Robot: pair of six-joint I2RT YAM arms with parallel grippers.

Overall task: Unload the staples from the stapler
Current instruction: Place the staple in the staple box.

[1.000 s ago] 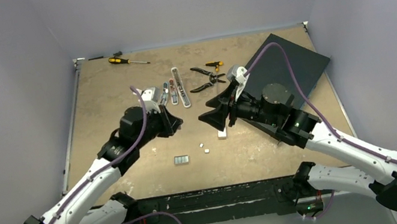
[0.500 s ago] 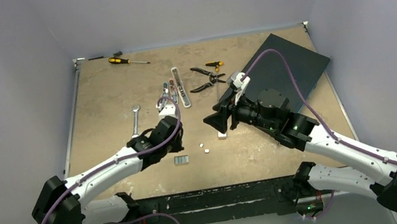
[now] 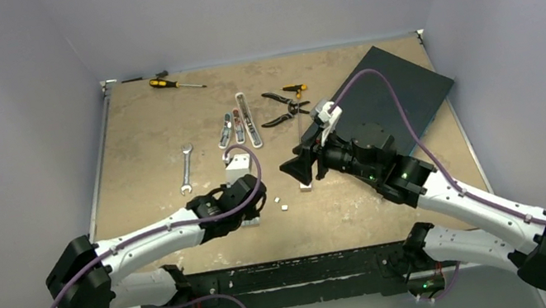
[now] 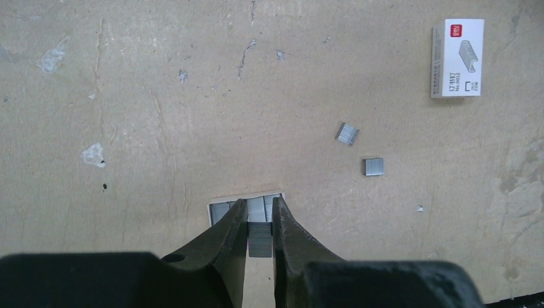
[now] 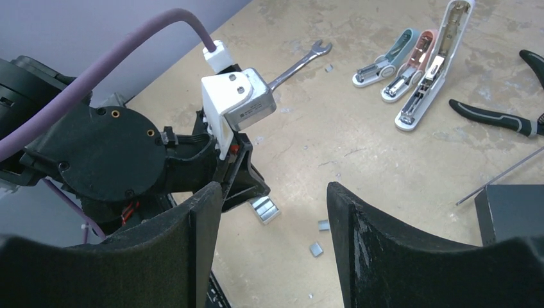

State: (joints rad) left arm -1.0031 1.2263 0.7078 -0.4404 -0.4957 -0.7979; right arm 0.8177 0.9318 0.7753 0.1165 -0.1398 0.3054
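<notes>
A short silvery staple strip sits pinched between the nearly closed fingers of the left tool, low over the near middle of the tan tabletop. Directly under the fingertips a small open tray of staples lies on the tabletop, and the wrist view does not show whether the held strip touches it. To the right of that tray lie two small staple blocks, close together but apart, and beyond them a small white staple box. The right tool hangs open and empty above the box, its fingers spread wide and turned toward the left arm. Farther back, a long white stapler lies swung open, with a pink stapler and a teal stapler just beside it on the left. A wrench lies left of the staplers, black-handled pliers right of them, a dark panel at the right edge, and a yellow-and-black screwdriver near the far edge.
</notes>
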